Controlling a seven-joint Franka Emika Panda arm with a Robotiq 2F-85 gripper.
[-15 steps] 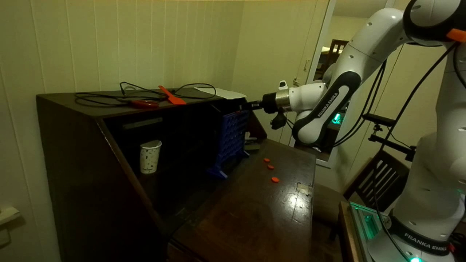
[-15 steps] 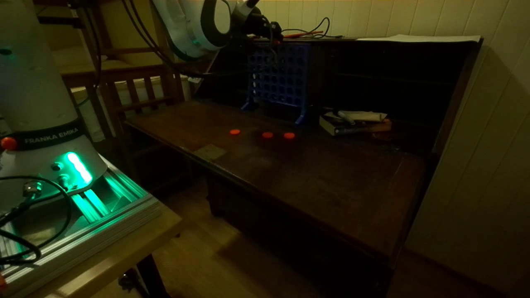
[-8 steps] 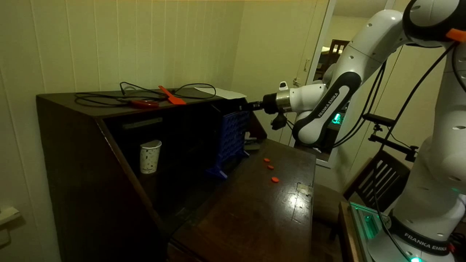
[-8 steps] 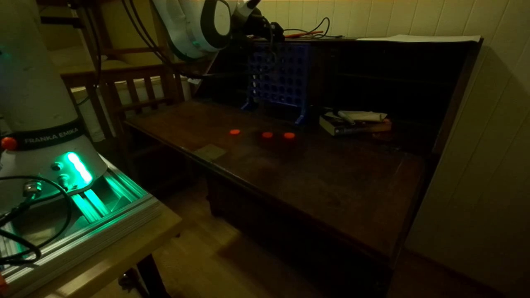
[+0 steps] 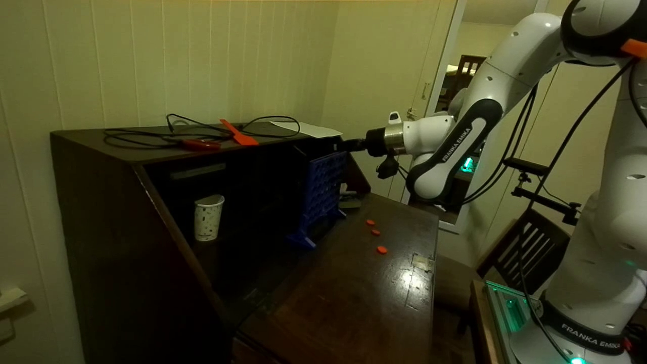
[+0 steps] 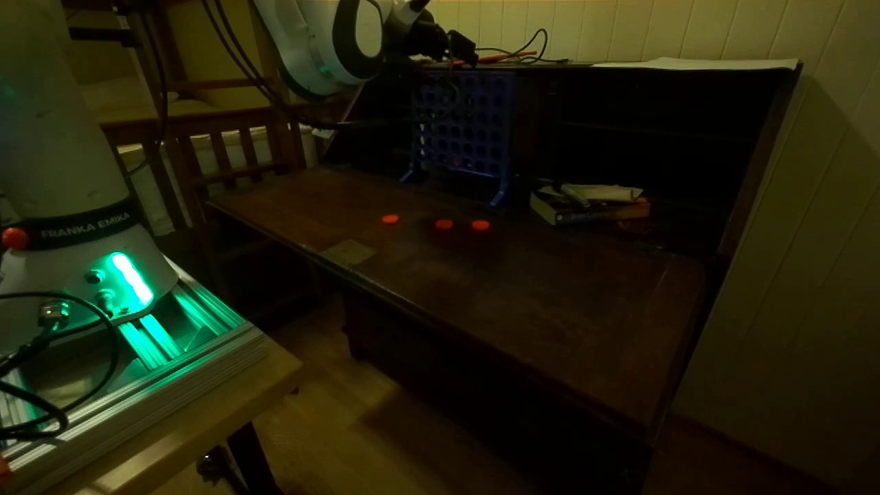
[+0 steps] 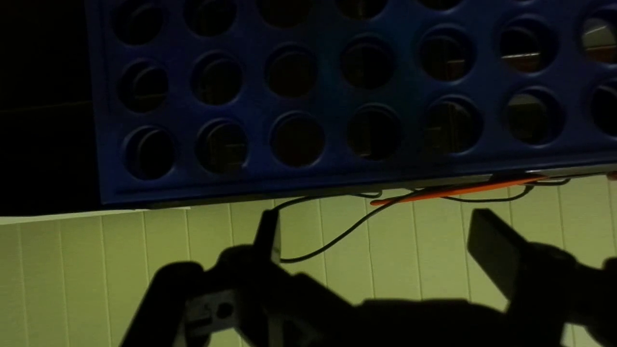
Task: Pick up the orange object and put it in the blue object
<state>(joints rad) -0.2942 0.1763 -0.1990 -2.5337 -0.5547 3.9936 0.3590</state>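
The blue object is an upright rack (image 5: 321, 194) with rows of round holes, standing in the desk's dark recess on splayed feet. Its holed face (image 7: 330, 101) fills the upper wrist view. Just above its top edge, my gripper (image 7: 376, 214) has its jaws wide apart with nothing between them. The gripper also shows over the rack in both exterior views. Low in the rack, a faint reddish spot (image 6: 456, 163) shows in an exterior view; it may be the orange object, too dim to be sure. Three orange discs lie on the desktop: near disc (image 5: 382, 249), middle disc (image 5: 375, 232), far disc (image 5: 370, 222).
On the desk's top lie an orange spatula (image 5: 237, 133), a red tool (image 5: 200, 145), black cables and a white paper (image 5: 306, 129). A speckled cup (image 5: 208, 218) stands inside the recess. Beside the rack is a book (image 6: 591, 210) with papers on it.
The gripper's jaws have opened. The small red spot at its fingertips a second ago is gone, and a faint reddish spot now shows low in the rack. The arm has barely shifted.
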